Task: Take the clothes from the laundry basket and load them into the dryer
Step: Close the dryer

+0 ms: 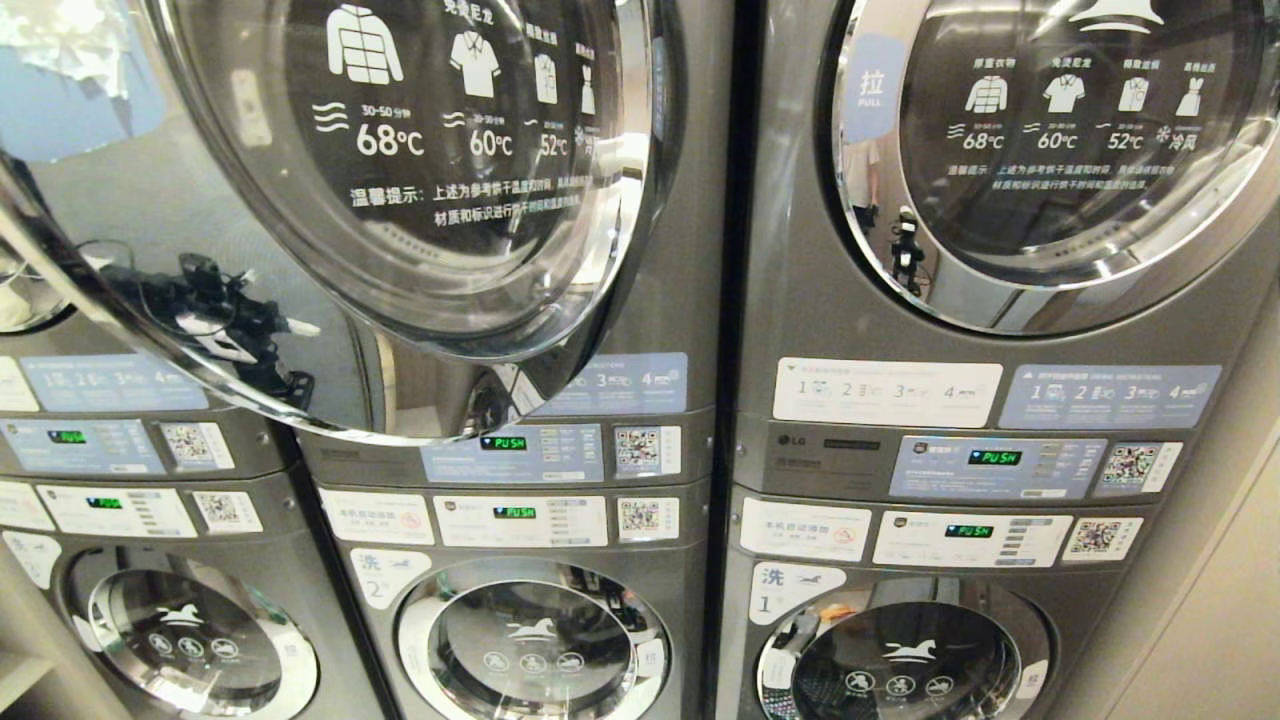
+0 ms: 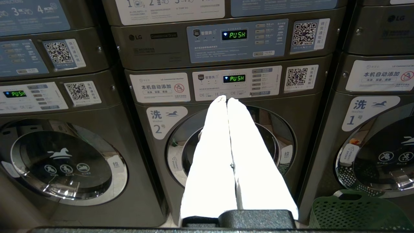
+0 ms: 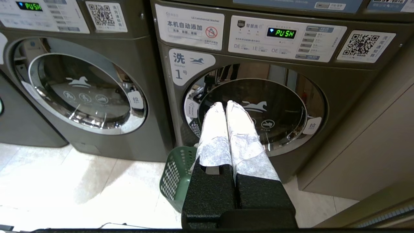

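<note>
Head view: dryer door point(image 1: 330, 200) stands swung open above; neither of my arms shows here, nor any clothes. Left wrist view: left gripper point(image 2: 227, 101) pressed closed, empty, pointing at washer 2 point(image 2: 161, 155); green basket point(image 2: 355, 212) on the floor beside it. Right wrist view: right gripper point(image 3: 225, 105) closed, empty, before washer 1 point(image 3: 252, 116), basket rim point(image 3: 176, 174) just below it. Basket contents hidden. Judgement: clothes should be light, limp, apt to snag on the mesh; pinch a bunched fold, lift clear.
</note>
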Controlling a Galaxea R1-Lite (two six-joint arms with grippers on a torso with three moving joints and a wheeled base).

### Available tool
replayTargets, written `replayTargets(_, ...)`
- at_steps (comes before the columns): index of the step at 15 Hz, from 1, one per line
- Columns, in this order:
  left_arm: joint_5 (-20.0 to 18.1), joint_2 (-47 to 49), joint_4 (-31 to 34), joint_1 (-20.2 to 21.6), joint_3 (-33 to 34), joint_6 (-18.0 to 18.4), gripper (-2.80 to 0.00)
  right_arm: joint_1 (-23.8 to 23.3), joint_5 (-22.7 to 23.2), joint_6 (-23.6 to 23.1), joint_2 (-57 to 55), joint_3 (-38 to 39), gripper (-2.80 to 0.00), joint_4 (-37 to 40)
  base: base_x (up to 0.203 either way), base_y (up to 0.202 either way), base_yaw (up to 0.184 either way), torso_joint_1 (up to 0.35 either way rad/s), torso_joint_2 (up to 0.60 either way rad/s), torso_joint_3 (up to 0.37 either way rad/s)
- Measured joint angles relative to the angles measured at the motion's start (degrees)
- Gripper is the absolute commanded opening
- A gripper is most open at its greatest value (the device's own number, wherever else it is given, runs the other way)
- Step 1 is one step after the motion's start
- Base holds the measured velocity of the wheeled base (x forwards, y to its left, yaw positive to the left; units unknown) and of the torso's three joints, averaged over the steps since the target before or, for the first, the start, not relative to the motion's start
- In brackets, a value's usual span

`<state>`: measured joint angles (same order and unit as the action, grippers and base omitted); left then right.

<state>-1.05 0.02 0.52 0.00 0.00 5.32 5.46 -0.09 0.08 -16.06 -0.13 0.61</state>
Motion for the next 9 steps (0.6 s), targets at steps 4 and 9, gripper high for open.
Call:
replayTargets(4, -0.02, 0.00, 0.00, 0.00, 0.00, 0.02, -2.80, -5.05, -0.01, -0.13, -0.21, -0.27, -2.80, 0.66, 0.000, 0.000, 0.000, 0.000, 0.00, 0.000)
replayTargets(9, -0.07, 0.00, 0.00, 0.00, 0.00, 0.02, -2.80, -6.33, 0.04, -0.72, 11.40, -0.28, -2.80, 0.33, 0.000, 0.000, 0.000, 0.000, 0.00, 0.000)
